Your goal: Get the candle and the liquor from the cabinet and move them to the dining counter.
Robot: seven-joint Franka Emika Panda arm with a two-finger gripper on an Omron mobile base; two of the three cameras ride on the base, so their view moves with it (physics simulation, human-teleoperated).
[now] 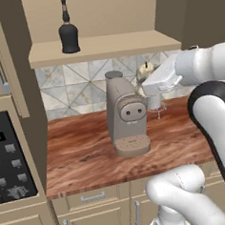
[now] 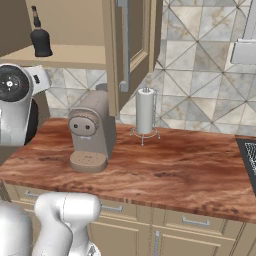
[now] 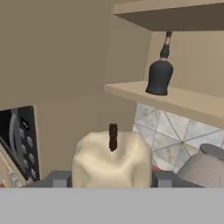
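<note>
Pincer (image 3: 112, 177) clamped on the candle (image 3: 112, 157), held above the wood surface (image 1: 88, 149) beside the coffee machine (image 1: 125, 115). Bottle (image 1: 68, 34) stands on the cabinet shelf (image 1: 104, 47).

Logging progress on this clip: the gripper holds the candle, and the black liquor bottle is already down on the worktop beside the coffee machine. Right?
Not quite. The liquor stands on the cabinet shelf, above the coffee machine, as the left base view shows. The gripper does hold the candle.
</note>
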